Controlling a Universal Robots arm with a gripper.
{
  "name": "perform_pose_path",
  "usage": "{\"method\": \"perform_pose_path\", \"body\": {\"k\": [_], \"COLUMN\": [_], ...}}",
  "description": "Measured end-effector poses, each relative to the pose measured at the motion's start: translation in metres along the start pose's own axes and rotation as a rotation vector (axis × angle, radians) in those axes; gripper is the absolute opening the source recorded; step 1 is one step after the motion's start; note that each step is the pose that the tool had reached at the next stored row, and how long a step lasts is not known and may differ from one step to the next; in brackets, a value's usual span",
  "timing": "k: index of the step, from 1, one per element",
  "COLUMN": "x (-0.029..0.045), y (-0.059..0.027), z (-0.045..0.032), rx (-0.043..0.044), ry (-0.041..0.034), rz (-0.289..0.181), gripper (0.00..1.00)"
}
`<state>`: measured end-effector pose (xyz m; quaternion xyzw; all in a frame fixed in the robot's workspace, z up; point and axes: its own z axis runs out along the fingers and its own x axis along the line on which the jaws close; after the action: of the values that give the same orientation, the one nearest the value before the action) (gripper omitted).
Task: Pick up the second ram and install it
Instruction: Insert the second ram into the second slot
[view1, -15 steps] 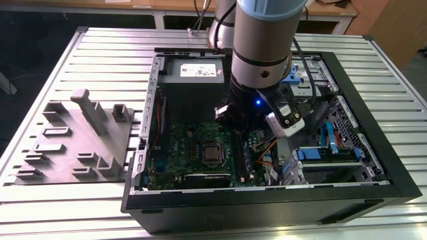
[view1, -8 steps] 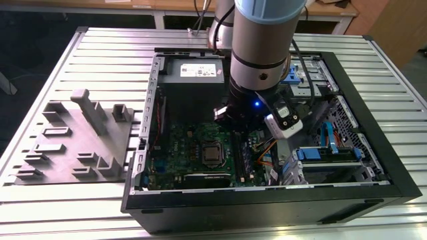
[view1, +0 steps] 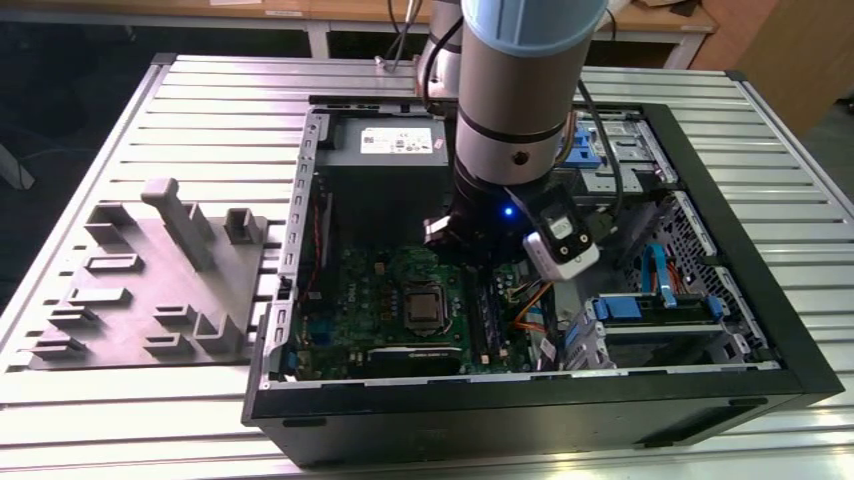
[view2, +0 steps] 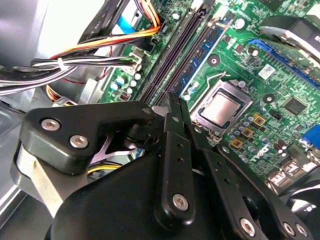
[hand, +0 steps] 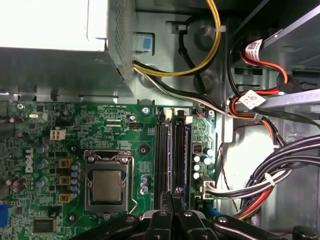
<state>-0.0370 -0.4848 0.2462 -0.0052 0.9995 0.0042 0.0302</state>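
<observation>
Jaws pressed together over the memory slots (hand: 161, 150); cables (hand: 285, 160) crowd one side.

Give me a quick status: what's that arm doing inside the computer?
Gripper shut, nothing seen in it, low over the memory slots. One ram seated in a slot. Cables beside, clear of the slots.

My claw (view2: 173, 100), tips pressed together, hangs over the board (view2: 260, 75). Beyond the tips run dark slots (view2: 172, 55) and a seated ram stick (view2: 207, 47). The socket (view2: 220, 107) lies beside them, with cables (view2: 75, 62) on the opposite side.
</observation>
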Motion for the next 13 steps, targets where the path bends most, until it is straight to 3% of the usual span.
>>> {"method": "perform_pose_path", "body": {"k": [3,13], "x": [0.0002,0.0005], "y": [0.0001,0.0000], "z": [0.0015,0.0076], "rx": [-0.0083,-0.0083], "ry": [-0.0002,-0.0001], "rz": [0.001,0.001], "gripper": [0.11,0.11]}}
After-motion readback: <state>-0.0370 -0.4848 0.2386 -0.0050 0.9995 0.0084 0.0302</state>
